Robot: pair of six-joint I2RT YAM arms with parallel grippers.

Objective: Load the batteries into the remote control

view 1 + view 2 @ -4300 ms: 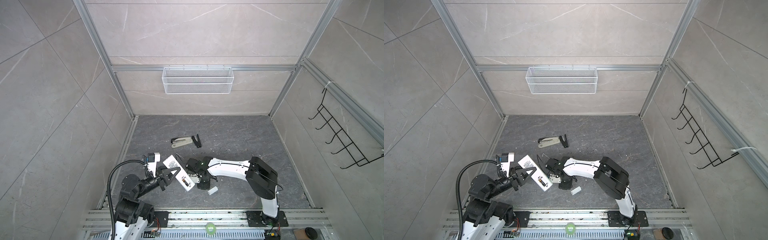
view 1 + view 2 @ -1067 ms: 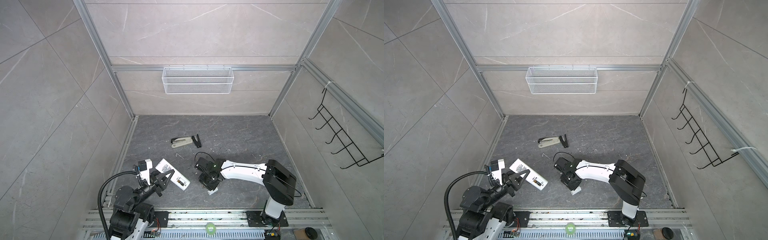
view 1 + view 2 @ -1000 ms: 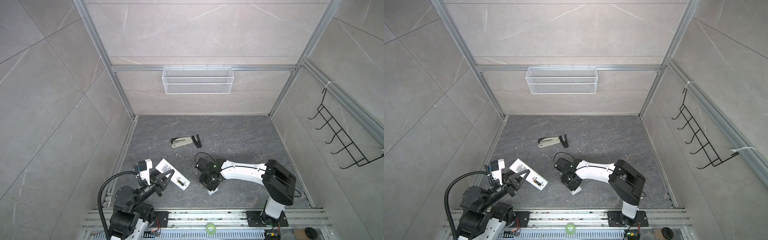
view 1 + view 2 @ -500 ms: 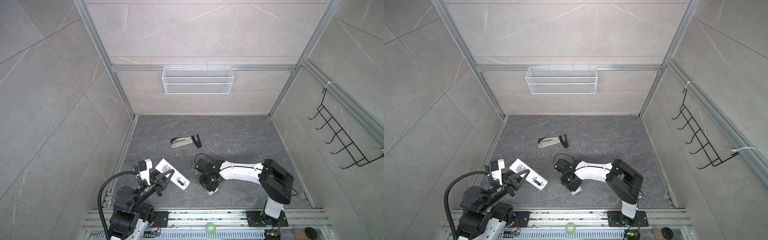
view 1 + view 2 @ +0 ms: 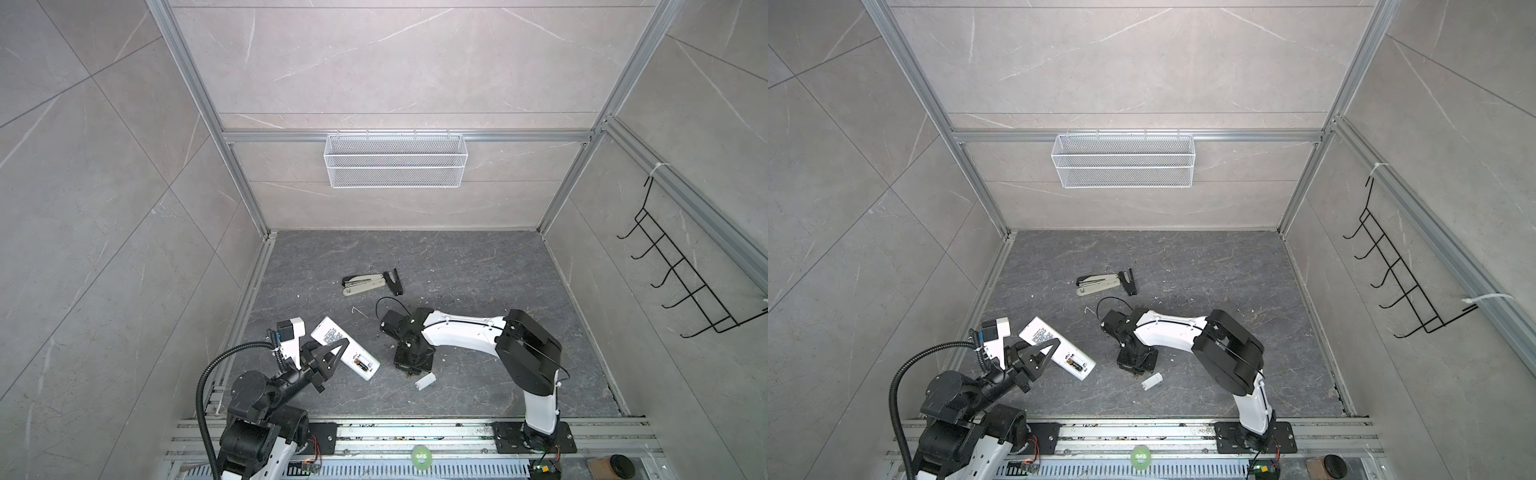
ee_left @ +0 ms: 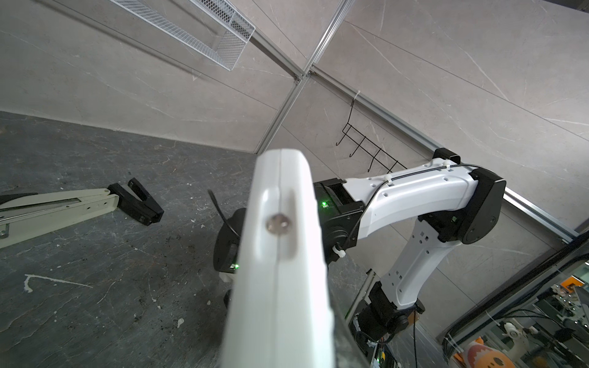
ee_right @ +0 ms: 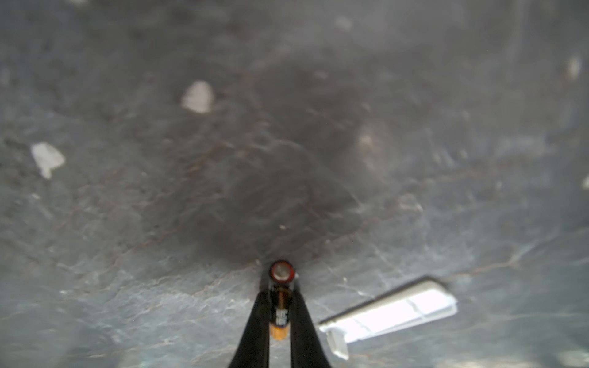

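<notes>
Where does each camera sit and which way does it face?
Top views: high over the near rail, looking down; left arm and right arm show.
Left wrist: on the left arm, looking along the held remote control at the right arm.
Right wrist: close above the floor; right gripper shut on a battery.
Shared: white cover, in right wrist and top views.

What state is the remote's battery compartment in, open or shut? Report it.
Open. The remote control shows its back with the bay exposed; the white cover lies apart on the floor.
</notes>
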